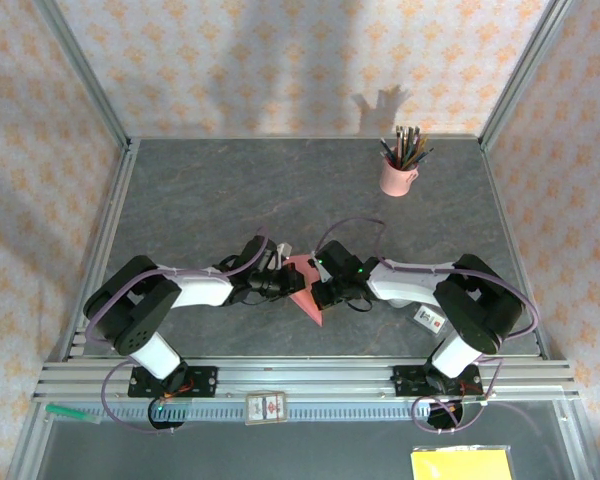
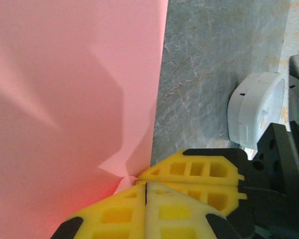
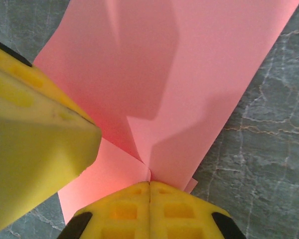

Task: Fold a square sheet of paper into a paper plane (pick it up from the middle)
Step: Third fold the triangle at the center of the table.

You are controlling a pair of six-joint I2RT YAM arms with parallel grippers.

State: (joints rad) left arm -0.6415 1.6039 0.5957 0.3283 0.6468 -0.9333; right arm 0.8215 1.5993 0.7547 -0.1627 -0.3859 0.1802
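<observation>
a robot lab cell: aluminium frame rail [image 1: 310, 378] at 6 o'clock, patterned wall panels [image 1: 280, 60] enclosing a grey tabletop [image 1: 230, 190].

**Twin arms in black and white**

The left arm [image 1: 195, 293] and right arm [image 1: 400, 283] pair white links with black joints; purple cables [image 1: 355, 220] loop along each. Yellow fingers [image 2: 114, 216] with rectangular pockets sit on black mounts.

Both our arms fold inward from their bases, elbows out wide, forearms low and pointing at each other mid-table. Our left gripper [image 1: 290, 285] and right gripper [image 1: 320, 292] meet nearly tip to tip, each with its yellow fingers [image 3: 122, 213] pressed flat together, pinching the square sheet of paper [image 1: 302, 268].
</observation>
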